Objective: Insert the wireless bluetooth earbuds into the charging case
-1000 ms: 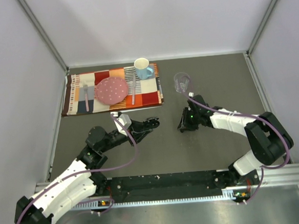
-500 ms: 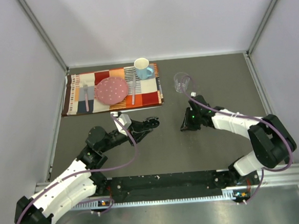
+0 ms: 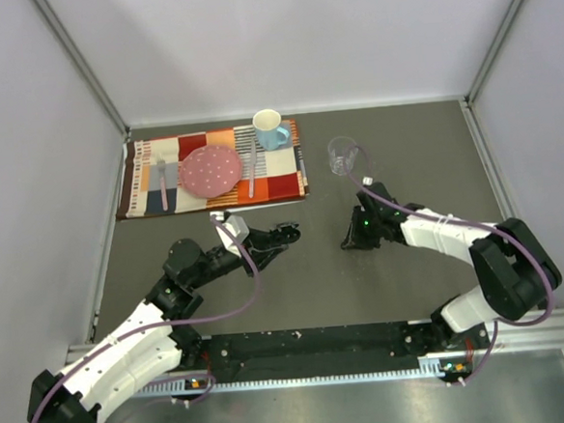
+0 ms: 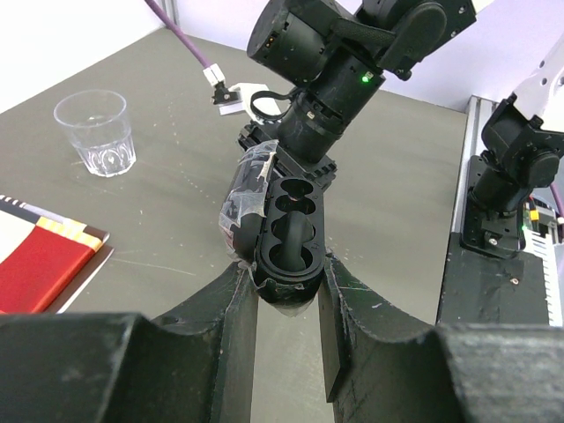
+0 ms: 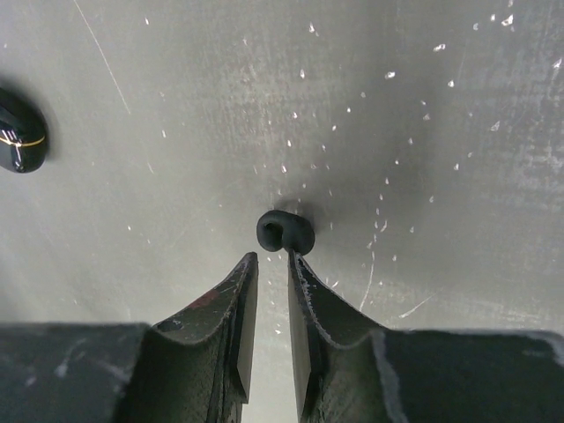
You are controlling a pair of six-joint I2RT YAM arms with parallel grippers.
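Note:
My left gripper (image 3: 284, 235) (image 4: 284, 273) is shut on the open black charging case (image 4: 291, 231), gripping its near end and holding it above the table; its two wells look empty. My right gripper (image 3: 353, 237) (image 5: 270, 257) points down at the table, its jaws a narrow gap apart with nothing between them. One small black earbud (image 5: 285, 233) lies on the table just past its fingertips. Another glossy black bud (image 5: 19, 141) lies at the left edge of the right wrist view. The other earbuds are out of view.
A clear glass (image 3: 343, 155) (image 4: 95, 132) stands behind the right gripper. A patchwork placemat (image 3: 290, 182) at the back left carries a pink plate (image 3: 211, 170), cutlery and a blue mug (image 3: 271, 130). The right arm (image 4: 335, 62) is close beyond the case.
The right gripper has shifted slightly to the right over the table. The left gripper with the case has barely moved.

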